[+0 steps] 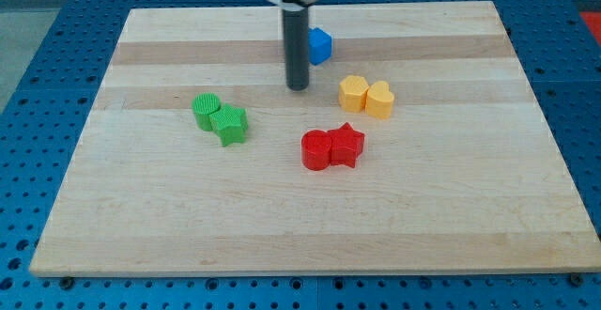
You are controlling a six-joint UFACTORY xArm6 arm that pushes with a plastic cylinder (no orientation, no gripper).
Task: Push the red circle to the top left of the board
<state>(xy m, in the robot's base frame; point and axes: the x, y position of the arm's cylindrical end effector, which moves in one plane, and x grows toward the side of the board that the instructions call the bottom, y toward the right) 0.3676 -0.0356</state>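
The red circle [316, 149] lies a little below the board's middle, touching the red star [346, 145] on its right. My tip [298, 87] rests on the board above the red pair, apart from it. The blue block [319, 45] sits just to the upper right of the rod, partly hidden by it.
A green circle [207, 110] and a green star [230, 124] touch each other at the view's left of centre. A yellow hexagon-like block [353, 92] and a yellow heart [379, 100] touch at the right. The wooden board [141, 216] lies on a blue perforated table.
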